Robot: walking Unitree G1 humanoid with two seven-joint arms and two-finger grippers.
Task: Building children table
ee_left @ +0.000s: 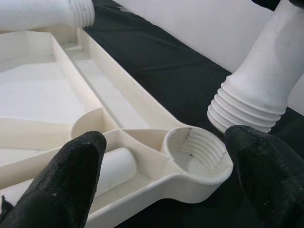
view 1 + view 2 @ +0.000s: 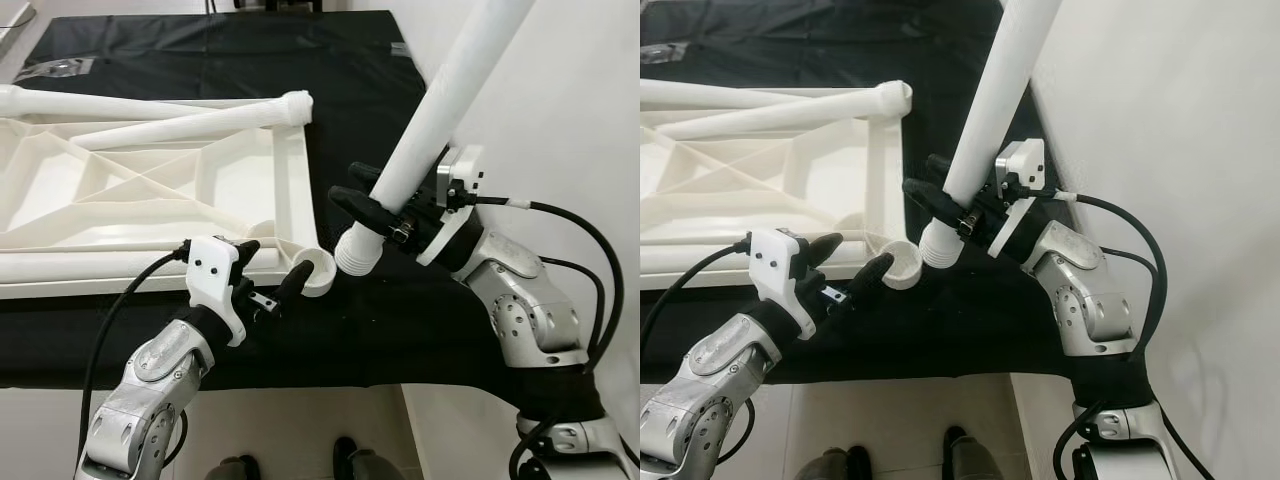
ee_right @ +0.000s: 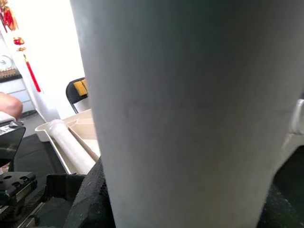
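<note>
The right tool point(image 2: 385, 212) clamped a white table leg point(image 2: 440, 100), tilted toward one o'clock, its threaded end just beside the tabletop's corner socket point(image 2: 318, 272). The left tool point(image 2: 272, 270) straddled that corner, spread wide.

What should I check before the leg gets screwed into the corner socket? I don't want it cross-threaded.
1. Grip on leg: right gripper is closed around the white leg just above its threads. Ok.
2. Leg tip over socket: the threaded end sits beside the corner socket, not above it. Not ok.
3. Leg angle: the leg leans away from the socket's axis. Not ok.
4. Socket free: threads visible, nothing inside. Ok.
5. Tabletop steadied: left gripper is open, its fingers either side of the socket corner of the upturned tabletop; contact cannot tell.
6. Loose legs lying on the tabletop are clear of the socket, one close beside it. Ok.
</note>
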